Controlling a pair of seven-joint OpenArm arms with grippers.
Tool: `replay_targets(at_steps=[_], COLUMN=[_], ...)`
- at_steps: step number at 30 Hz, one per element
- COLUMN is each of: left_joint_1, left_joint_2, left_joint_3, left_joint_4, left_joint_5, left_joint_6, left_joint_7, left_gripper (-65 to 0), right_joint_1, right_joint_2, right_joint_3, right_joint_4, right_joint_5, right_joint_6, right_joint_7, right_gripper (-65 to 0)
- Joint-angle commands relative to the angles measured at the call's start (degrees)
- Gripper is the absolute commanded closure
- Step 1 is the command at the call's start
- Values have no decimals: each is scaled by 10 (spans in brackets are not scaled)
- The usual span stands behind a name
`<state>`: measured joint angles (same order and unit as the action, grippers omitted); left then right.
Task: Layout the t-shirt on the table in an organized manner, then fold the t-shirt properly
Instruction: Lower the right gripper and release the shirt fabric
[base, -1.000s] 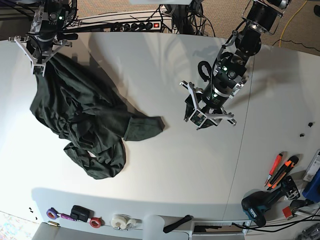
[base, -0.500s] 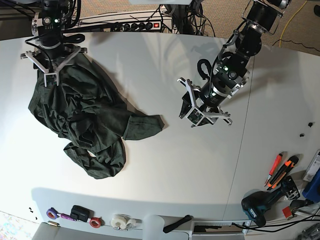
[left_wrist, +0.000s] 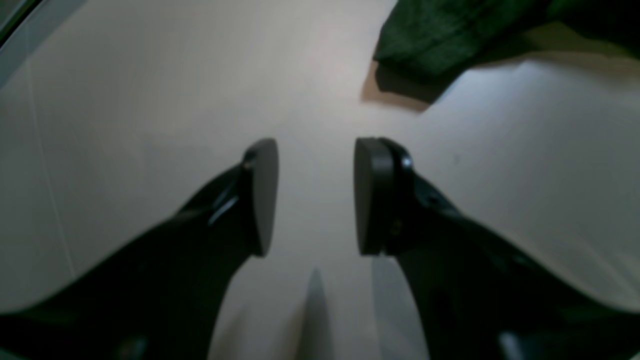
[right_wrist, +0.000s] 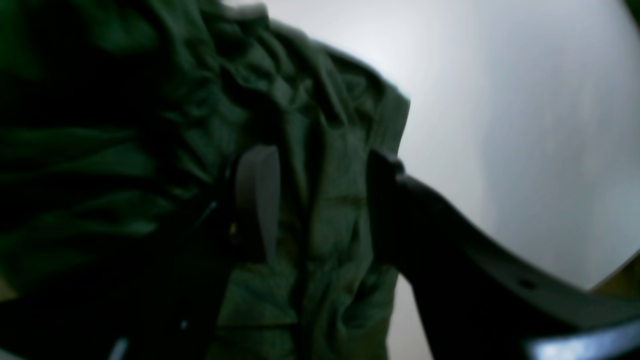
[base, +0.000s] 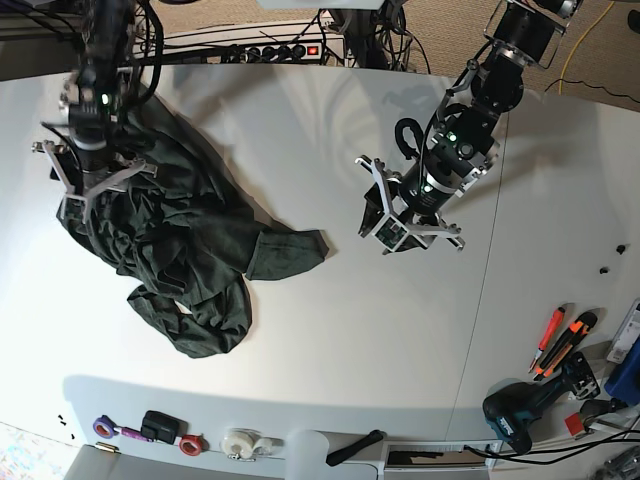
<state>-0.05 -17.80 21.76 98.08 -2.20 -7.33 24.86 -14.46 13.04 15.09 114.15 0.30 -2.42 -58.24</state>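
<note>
Base view: bright, even overhead light; white worktop (base: 300, 330) sharp, soft shadows beside each arm. Wrist views: dim, soft-focused. Left pincer (left_wrist: 315, 197) dark and blurred, warm shadow under the cloth (left_wrist: 440, 30) ahead of it. Right pincer (right_wrist: 320, 200) smeared, corners darkened.

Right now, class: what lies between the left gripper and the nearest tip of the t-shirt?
Only bare table. In the base view, nothing sits between the left gripper and the t-shirt; the left wrist view shows the same.

Bare table (base: 330, 330) right of crumpled t-shirt (base: 180, 250).
</note>
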Motion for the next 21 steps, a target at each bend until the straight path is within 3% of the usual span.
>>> replay_targets(at_steps=[1, 9, 19, 21], left_joint_1=[-9, -9, -9, -9], left_joint_2=[-1, -2, -1, -2], left_joint_3=[-2, -2, -2, -2], left_joint_4=[10, 10, 10, 10], left_joint_5=[-2, -2, -2, -2], left_joint_6=[4, 4, 3, 3], left_joint_7=[-11, -9, -9, -9], left_gripper=[-258, -258, -258, -258], right_joint_1=[25, 153, 230, 236], right_joint_2=[8, 8, 9, 9], right_joint_3=[9, 75, 90, 90], right_joint_4=[-14, -148, -306, -324], right_joint_5=[-9, 12, 46, 46], right_joint_6=[-4, -2, 50, 70], right_joint_7=[17, 28, 45, 45], right_gripper=[-288, -288, -287, -248])
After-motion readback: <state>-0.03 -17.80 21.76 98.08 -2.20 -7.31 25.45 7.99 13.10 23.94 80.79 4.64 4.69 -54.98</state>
